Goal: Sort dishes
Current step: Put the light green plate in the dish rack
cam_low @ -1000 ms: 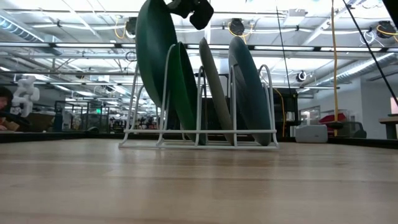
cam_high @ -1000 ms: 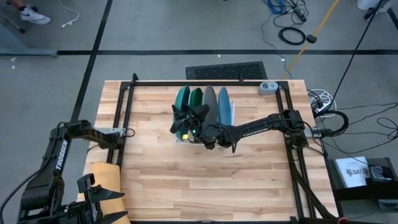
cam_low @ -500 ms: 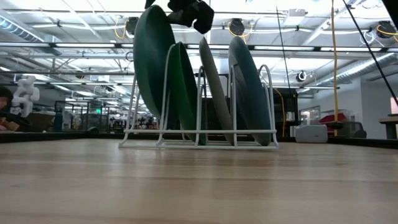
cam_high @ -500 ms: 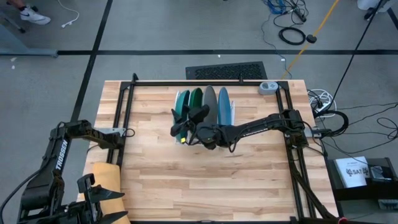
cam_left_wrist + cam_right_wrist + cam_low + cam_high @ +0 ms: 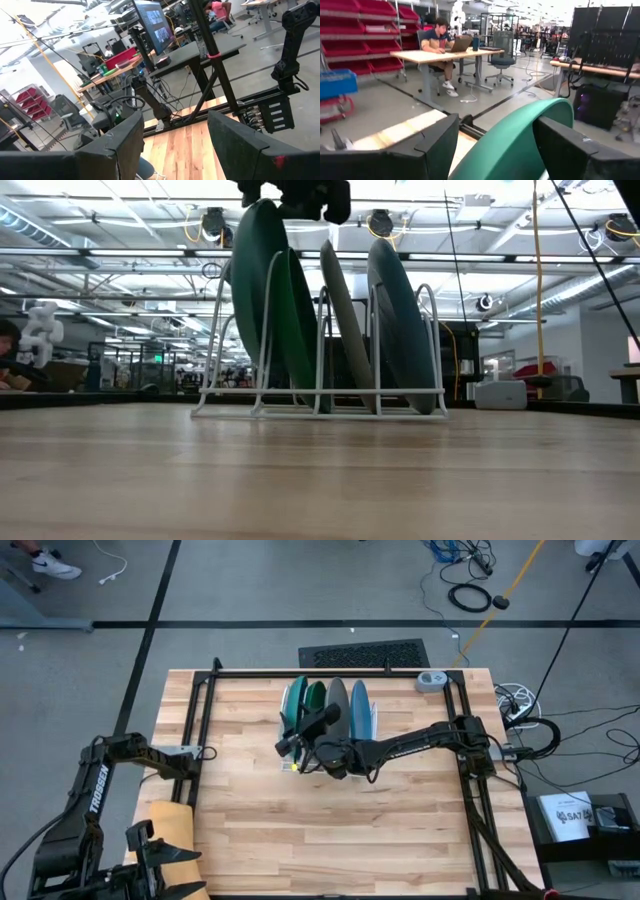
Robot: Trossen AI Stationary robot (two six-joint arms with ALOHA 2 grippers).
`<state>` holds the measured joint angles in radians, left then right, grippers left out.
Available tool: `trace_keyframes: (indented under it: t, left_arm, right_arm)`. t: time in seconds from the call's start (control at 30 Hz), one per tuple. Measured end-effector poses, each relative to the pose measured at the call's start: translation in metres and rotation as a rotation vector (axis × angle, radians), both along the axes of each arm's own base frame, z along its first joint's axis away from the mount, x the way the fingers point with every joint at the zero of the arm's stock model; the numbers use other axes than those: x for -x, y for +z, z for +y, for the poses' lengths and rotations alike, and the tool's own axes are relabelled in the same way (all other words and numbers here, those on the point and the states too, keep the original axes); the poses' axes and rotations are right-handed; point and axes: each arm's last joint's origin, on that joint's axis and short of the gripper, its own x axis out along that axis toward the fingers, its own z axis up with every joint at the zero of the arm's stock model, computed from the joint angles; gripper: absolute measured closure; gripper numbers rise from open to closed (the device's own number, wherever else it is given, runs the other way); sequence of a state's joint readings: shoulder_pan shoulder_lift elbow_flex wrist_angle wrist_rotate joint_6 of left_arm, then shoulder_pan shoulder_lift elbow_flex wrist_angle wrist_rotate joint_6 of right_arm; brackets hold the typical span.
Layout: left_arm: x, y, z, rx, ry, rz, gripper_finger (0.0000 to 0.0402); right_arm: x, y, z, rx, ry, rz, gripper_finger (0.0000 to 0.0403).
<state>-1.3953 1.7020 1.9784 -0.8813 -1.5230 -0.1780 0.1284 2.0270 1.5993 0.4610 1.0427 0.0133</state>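
Observation:
Four plates stand on edge in the white wire rack [image 5: 325,408]: teal [image 5: 255,290] in the leftmost slot, then dark green [image 5: 297,320], grey [image 5: 345,320] and blue [image 5: 402,320]. From above the same order shows: teal [image 5: 292,708], dark green [image 5: 315,698], grey [image 5: 338,702], blue [image 5: 360,702]. My right gripper [image 5: 302,735] sits over the teal plate's top, part open around it [image 5: 295,192]. My left gripper [image 5: 148,840] waits open at the table's near left corner. My right gripper [image 5: 496,119] has the teal plate's upper rim [image 5: 520,135] between its two fingers, pointing nearly level. The plate stands nearly upright below the gripper. Its lower part sits in the rack's leftmost slot [image 5: 262,370], beside the dark green plate.
A yellow cloth [image 5: 172,830] lies at the near left corner by my left arm. A black frame [image 5: 200,720] borders the table. A small grey device [image 5: 432,680] sits at the far right. Bare wood stretches in front of the rack [image 5: 340,820].
My right gripper has shifted slightly toward the rack's plates, carrying the teal plate's top with it. The plate leaned out to the left before. It now stands more upright, close against the dark green plate.

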Motion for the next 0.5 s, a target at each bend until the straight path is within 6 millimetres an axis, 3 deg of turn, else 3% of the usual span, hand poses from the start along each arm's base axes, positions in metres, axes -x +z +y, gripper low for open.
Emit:
trace_keyframes:
  t: [0.5]
  left_arm:
    - [-0.001,0.0,0.0,0.0,0.002,0.001,0.018]
  right_arm:
    - [0.001,-0.012,0.004,0.118,0.01,0.273,0.0111]
